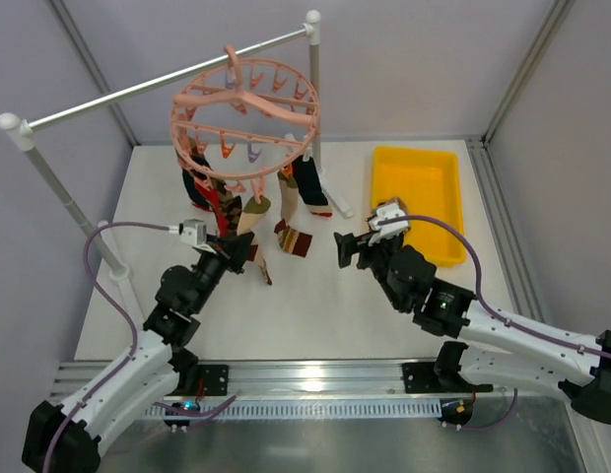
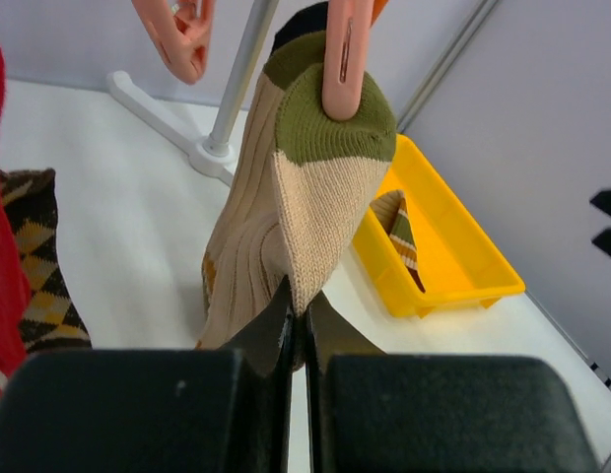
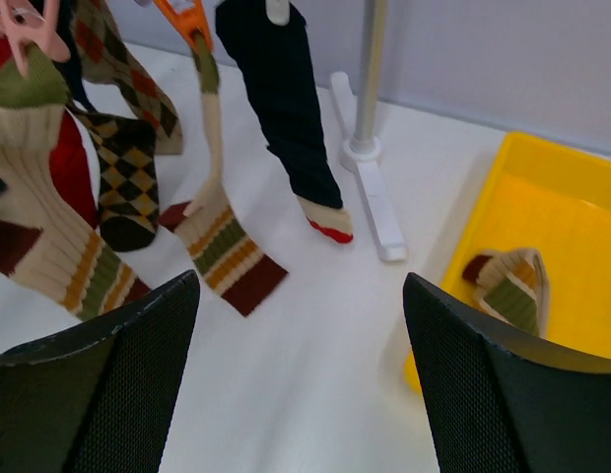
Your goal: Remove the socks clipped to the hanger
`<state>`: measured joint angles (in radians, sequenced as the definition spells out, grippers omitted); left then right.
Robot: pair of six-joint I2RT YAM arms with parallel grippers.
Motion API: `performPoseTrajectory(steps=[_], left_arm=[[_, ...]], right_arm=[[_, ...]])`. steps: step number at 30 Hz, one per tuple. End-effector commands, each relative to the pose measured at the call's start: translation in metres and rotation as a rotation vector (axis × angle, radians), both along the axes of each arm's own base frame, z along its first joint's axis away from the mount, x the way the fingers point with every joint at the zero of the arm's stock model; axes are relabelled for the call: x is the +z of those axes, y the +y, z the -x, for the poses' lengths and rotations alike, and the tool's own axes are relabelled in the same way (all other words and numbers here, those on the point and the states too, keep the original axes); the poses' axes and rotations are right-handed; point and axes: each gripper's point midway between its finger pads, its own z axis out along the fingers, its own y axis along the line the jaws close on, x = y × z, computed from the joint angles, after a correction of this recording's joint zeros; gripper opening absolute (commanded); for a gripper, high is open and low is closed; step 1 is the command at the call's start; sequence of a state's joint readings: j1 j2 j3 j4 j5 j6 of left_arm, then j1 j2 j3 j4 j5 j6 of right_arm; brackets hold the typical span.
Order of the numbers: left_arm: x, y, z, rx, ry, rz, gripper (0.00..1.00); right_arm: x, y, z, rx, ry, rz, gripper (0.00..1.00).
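The salmon-pink hanger (image 1: 244, 108) hangs from the grey rail, and several socks dangle from its clips. My left gripper (image 1: 244, 248) (image 2: 298, 305) is shut on the lower edge of a tan ribbed sock with an olive toe (image 2: 315, 187). A pink clip (image 2: 343, 59) still holds that sock at the top. My right gripper (image 1: 343, 248) (image 3: 301, 286) is open and empty, high over the table, right of the socks. Ahead of it hang a navy sock with a red toe (image 3: 286, 108), a striped sock (image 3: 222, 241) and an argyle sock (image 3: 128, 177).
A yellow tray (image 1: 416, 202) stands at the right; one striped sock (image 3: 508, 286) lies in it. The grey rail (image 1: 168, 81) rests on white posts, and one post's foot (image 3: 370, 192) lies between the socks and the tray. Grey walls enclose the table.
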<state>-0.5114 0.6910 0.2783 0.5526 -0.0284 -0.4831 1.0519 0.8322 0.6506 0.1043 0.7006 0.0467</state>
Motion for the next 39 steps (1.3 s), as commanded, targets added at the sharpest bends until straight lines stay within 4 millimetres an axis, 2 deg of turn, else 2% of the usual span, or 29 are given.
performPoseTrajectory(steps=[1,2,3,4,7,13,16,19,20,21,24,33,39], left_arm=[[-0.027,0.001,0.017,-0.034,0.138,-0.057,0.0],[-0.02,0.003,0.021,-0.035,0.127,-0.049,0.0],[-0.014,0.004,0.024,-0.037,0.126,-0.045,0.0],[-0.02,0.006,0.027,-0.037,0.158,-0.065,0.0],[-0.014,0.003,0.039,-0.084,0.162,-0.073,0.0],[-0.027,-0.007,0.046,-0.149,0.205,-0.086,0.0],[-0.029,-0.007,0.046,-0.15,0.21,-0.089,0.0],[-0.026,-0.006,0.047,-0.15,0.199,-0.081,0.0],[-0.026,-0.006,0.048,-0.15,0.197,-0.081,0.0],[-0.026,-0.005,0.049,-0.149,0.195,-0.078,0.0],[-0.025,-0.004,0.05,-0.146,0.194,-0.074,0.0],[-0.024,-0.004,0.051,-0.148,0.193,-0.07,0.0],[-0.024,-0.004,0.052,-0.151,0.19,-0.069,0.0]], right_arm=[[0.052,0.042,-0.01,0.121,-0.08,-0.073,0.84],[0.072,0.047,-0.014,0.129,-0.097,-0.096,0.84],[0.065,0.061,-0.021,0.142,-0.073,-0.064,0.84],[0.086,0.068,-0.024,0.158,-0.091,-0.088,0.84],[0.096,0.099,-0.033,0.218,-0.069,-0.064,0.84],[0.098,0.152,-0.037,0.363,-0.009,-0.061,0.84],[0.093,0.173,-0.037,0.421,0.025,-0.047,0.84],[0.093,0.187,-0.034,0.474,0.047,-0.037,0.84],[0.084,0.193,-0.036,0.485,0.069,-0.023,0.84],[0.086,0.199,-0.034,0.507,0.073,-0.024,0.84],[0.081,0.208,-0.033,0.528,0.088,-0.025,0.84],[0.081,0.236,-0.031,0.604,0.11,-0.033,0.84],[0.075,0.25,-0.04,0.598,0.125,-0.024,0.84]])
